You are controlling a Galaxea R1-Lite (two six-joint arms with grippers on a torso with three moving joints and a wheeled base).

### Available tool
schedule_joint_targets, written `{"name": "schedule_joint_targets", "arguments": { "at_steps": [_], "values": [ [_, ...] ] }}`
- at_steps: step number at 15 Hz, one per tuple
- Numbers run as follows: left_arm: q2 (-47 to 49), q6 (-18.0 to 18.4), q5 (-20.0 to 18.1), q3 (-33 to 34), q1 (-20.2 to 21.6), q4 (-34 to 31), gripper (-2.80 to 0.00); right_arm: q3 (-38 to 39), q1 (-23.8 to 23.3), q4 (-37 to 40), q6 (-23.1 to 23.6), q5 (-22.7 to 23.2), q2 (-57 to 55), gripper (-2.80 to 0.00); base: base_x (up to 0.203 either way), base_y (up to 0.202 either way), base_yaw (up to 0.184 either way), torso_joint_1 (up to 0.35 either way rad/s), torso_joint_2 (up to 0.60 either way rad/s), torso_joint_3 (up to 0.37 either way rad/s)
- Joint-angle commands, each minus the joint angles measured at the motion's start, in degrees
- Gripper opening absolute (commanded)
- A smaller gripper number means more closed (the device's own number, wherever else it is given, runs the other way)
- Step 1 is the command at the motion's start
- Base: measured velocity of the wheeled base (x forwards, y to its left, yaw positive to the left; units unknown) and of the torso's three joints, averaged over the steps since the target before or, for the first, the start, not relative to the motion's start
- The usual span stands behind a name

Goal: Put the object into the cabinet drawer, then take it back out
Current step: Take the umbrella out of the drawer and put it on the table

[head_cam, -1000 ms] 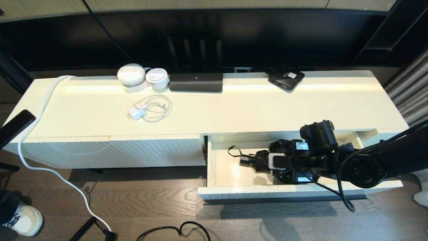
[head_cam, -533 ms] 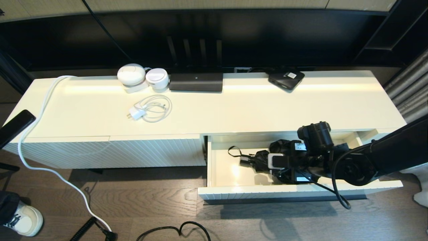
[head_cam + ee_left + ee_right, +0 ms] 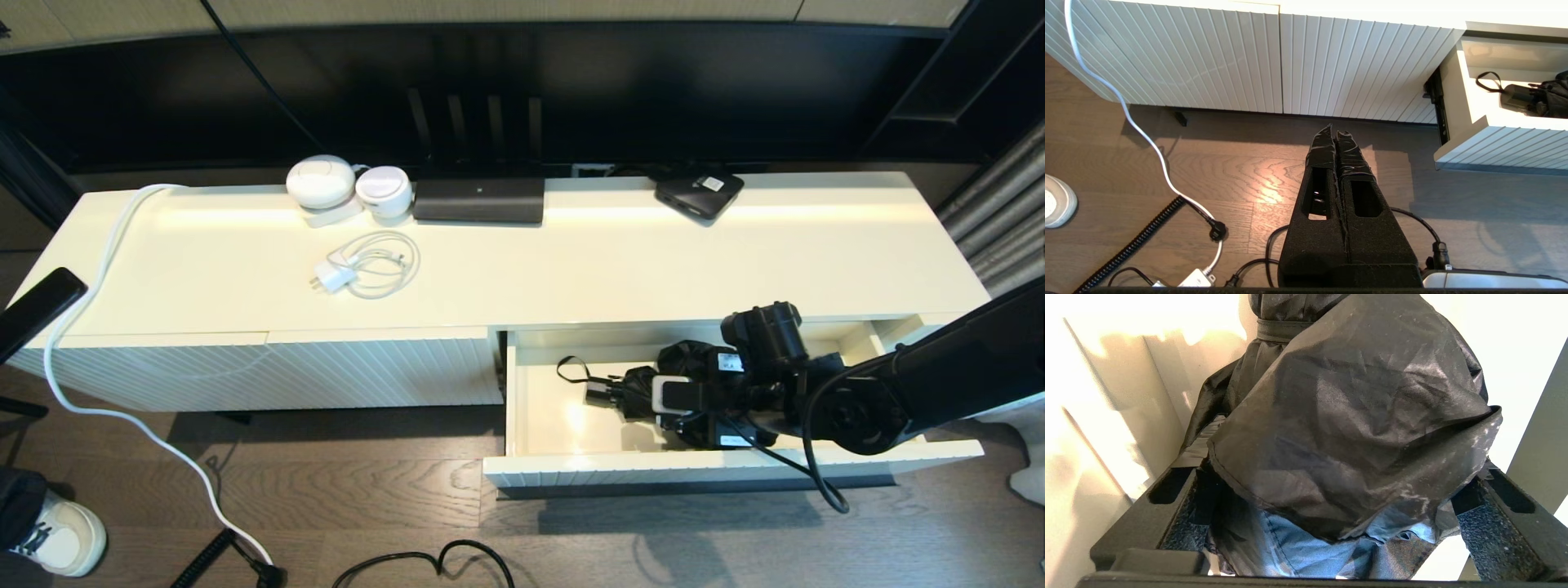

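The cabinet drawer point(image 3: 555, 429) stands pulled out at the right of the cream cabinet, and its ribbed front point(image 3: 1494, 139) also shows in the left wrist view. The black folding umbrella point(image 3: 633, 384) lies inside it, handle and wrist loop pointing left. My right gripper point(image 3: 671, 398) is down in the drawer, open, with one finger on each side of the bunchy fabric point(image 3: 1355, 416), which fills the gap. My left gripper point(image 3: 1336, 132) hangs shut and empty over the wooden floor, left of the drawer.
On the cabinet top lie a white charger with coiled cable point(image 3: 363, 265), two round white devices point(image 3: 321, 181), a black router point(image 3: 478, 198) and a flat black box with a white label point(image 3: 698, 192). A ribbed handleless panel point(image 3: 286, 371) is left of the drawer. Cables trail on the floor point(image 3: 204, 490).
My right arm has slid a little leftward, deeper over the umbrella. The umbrella's handle has stayed where it was. The left arm has not moved.
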State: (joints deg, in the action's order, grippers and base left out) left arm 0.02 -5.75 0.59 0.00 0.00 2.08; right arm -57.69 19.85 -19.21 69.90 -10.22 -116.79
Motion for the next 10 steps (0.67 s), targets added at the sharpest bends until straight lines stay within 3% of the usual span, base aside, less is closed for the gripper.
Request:
{"name": "schedule_joint_targets", "arguments": {
  "at_steps": [1, 2, 3, 10],
  "values": [
    [-0.02, -0.05, 0.02, 0.0, 0.0, 0.02, -2.8, 0.03, 0.02, -0.12, 0.41, -0.07, -0.02, 0.0, 0.0, 0.0, 0.0, 0.0, 0.0, 0.0],
    [-0.02, -0.05, 0.02, 0.0, 0.0, 0.02, -2.8, 0.12, 0.02, -0.12, 0.41, -0.07, 0.24, 0.0, 0.0, 0.0, 0.0, 0.0, 0.0, 0.0],
    [-0.02, -0.05, 0.02, 0.0, 0.0, 0.02, -2.8, 0.12, 0.02, -0.12, 0.41, 0.0, 0.33, -2.8, 0.0, 0.0, 0.0, 0.0, 0.0, 0.0],
    [-0.02, -0.05, 0.02, 0.0, 0.0, 0.02, -2.8, 0.82, 0.02, 1.28, 0.41, -0.24, 0.99, -2.8, 0.0, 0.0, 0.0, 0.0, 0.0, 0.0]
  ]
}}
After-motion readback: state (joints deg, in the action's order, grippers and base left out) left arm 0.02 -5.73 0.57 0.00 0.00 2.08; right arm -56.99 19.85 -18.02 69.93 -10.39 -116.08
